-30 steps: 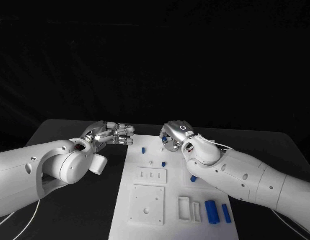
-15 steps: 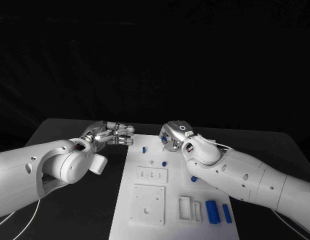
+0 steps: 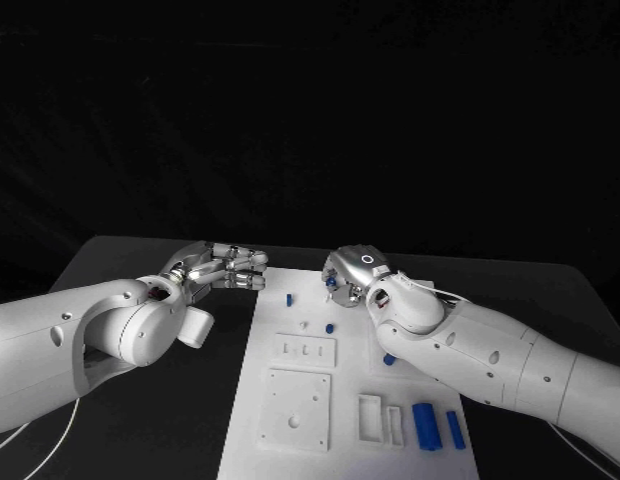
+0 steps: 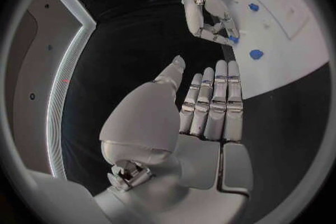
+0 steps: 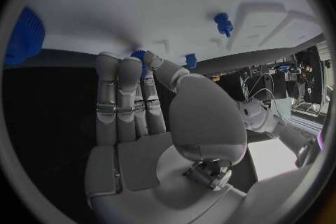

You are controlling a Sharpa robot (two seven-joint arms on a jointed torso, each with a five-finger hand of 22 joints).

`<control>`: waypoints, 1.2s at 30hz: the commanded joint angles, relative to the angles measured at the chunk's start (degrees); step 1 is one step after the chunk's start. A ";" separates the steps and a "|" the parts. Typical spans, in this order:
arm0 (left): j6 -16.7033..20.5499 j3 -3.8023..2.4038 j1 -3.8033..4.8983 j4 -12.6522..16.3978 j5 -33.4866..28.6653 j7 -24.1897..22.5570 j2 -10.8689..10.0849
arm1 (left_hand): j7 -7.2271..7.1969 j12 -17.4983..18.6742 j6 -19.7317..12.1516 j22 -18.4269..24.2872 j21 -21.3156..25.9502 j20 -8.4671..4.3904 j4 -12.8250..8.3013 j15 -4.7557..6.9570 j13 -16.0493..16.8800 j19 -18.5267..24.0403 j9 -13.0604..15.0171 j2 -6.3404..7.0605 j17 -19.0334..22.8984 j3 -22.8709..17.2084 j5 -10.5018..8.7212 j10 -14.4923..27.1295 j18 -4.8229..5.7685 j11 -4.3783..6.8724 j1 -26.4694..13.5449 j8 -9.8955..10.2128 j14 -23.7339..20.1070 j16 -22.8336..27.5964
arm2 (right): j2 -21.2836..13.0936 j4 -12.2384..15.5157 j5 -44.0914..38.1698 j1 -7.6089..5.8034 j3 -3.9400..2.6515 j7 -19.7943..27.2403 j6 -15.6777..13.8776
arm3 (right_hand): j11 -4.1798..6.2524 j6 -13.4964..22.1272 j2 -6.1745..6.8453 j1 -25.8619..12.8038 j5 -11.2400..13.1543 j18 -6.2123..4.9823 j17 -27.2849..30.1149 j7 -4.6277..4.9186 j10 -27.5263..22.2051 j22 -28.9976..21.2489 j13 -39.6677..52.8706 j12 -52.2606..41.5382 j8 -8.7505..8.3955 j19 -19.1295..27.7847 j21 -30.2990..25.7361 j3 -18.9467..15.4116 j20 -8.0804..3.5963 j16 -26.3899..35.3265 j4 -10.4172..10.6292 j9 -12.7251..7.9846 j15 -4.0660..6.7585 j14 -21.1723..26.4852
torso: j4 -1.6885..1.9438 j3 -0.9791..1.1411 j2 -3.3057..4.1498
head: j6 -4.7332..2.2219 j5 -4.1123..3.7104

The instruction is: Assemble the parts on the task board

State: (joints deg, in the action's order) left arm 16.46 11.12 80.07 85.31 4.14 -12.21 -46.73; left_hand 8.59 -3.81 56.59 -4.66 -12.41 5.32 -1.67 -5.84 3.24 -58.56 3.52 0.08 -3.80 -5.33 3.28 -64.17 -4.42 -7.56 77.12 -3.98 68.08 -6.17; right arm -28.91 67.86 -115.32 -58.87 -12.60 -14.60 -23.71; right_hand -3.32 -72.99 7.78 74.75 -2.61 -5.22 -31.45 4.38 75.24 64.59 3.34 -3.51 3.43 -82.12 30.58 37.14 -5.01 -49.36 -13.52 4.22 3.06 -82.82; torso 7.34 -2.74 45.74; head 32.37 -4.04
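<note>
Slightly, the right hand (image 3: pixel 351 278) has dipped lower over the far end of the task board (image 3: pixel 299 420), its fingertips pinching a small blue part (image 5: pixel 138 56), probably nearing placement; which way that part's long axis points I cannot tell; the left hand (image 3: pixel 221 268) hovers left of the board, fingers apart, holding nothing.

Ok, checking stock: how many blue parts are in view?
6 blue parts at least: two at the task board's near right corner, one by the right arm, two further up, one pinched by the right hand. More may be hidden.
</note>
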 commanded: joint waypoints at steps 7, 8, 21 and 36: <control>-0.81 -0.06 0.11 -0.15 0.17 -0.23 0.03 | 0.22 0.32 -0.15 0.09 -0.22 -0.01 -0.41 -0.34 0.09 0.41 0.09 -0.26 0.04 -0.15 -0.08 0.56 1.02 0.03 -0.13 0.13 -0.35 0.22 | -0.50 0.70 -1.28 0.46 0.08 -1.14 2.24 | 1.83 -0.54 -0.45 -0.12 -0.14 -1.08 -0.09 -0.01 2.43 0.59 0.12 0.13 0.26 -0.59 -0.62 0.03 0.11 0.38 -0.11 0.02 0.38 0.07 | 0.05 -0.05 0.08 | -0.20 0.05; -0.80 -0.06 0.11 -0.21 0.18 -0.23 0.02 | 0.22 0.32 -0.15 0.09 -0.22 -0.01 -0.41 -0.34 0.09 0.41 0.09 -0.26 0.04 -0.15 -0.08 0.56 1.02 0.03 -0.13 0.13 -0.35 0.22 | -0.53 0.75 -1.33 0.50 0.08 -1.19 2.18 | 1.83 -0.54 -0.45 -0.12 -0.14 -1.08 -0.09 -0.01 2.43 0.59 0.12 0.13 0.26 -0.59 -0.62 0.03 0.11 0.38 -0.11 0.02 0.38 0.07 | 0.07 -0.05 0.08 | -0.18 0.06; -0.70 -0.06 0.12 -0.60 0.18 -0.12 0.08 | 0.23 0.33 -0.23 0.13 -0.16 0.08 -0.44 -0.45 0.09 0.58 0.09 -0.14 0.06 -0.08 -0.08 0.83 1.03 -0.07 -0.16 0.15 -0.60 0.35 | -0.27 -0.29 1.05 0.59 0.07 -0.35 1.06 | -1.68 10.81 4.58 -3.08 -0.11 -2.17 1.21 0.80 -11.14 -1.73 -0.04 0.24 0.11 0.17 -6.75 -2.17 1.98 2.53 1.69 -0.65 -1.91 0.70 | 0.04 -0.16 0.13 | -0.51 -0.06; -0.53 -0.06 0.13 -1.44 0.17 -0.24 -0.54 | 0.26 0.31 -0.22 0.18 -0.06 0.18 -0.47 -0.53 0.09 0.72 0.09 -0.12 0.05 -0.05 -0.09 1.05 0.98 -0.14 -0.10 0.13 -0.79 0.48 | -8.20 8.02 5.73 0.62 -3.25 -0.60 -2.56 | -1.82 12.60 6.31 1.38 -0.52 -3.92 3.00 0.58 -12.05 -6.14 -0.03 0.04 0.12 -3.03 -11.67 -10.68 2.99 3.71 7.73 -0.66 -2.04 -0.13 | -0.78 0.21 -0.16 | -1.69 0.22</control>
State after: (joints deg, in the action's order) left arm 16.45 11.12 80.08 83.86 4.17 -12.12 -47.31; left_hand 8.59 -3.81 56.59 -4.56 -12.41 5.53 -1.85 -6.26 3.24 -58.36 3.56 0.08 -3.80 -5.51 3.28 -63.54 -4.42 -7.78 77.12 -3.98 67.65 -5.91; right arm -36.86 75.38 -111.95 -58.22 -15.95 -15.22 -25.21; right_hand -5.28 -60.44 14.08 76.72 -2.89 -8.92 -28.53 4.71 62.72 58.52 3.37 -3.43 3.44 -83.64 19.28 26.45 -2.05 -45.59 -6.05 3.53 0.94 -82.52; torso 7.00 -2.70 45.75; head 30.86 -3.96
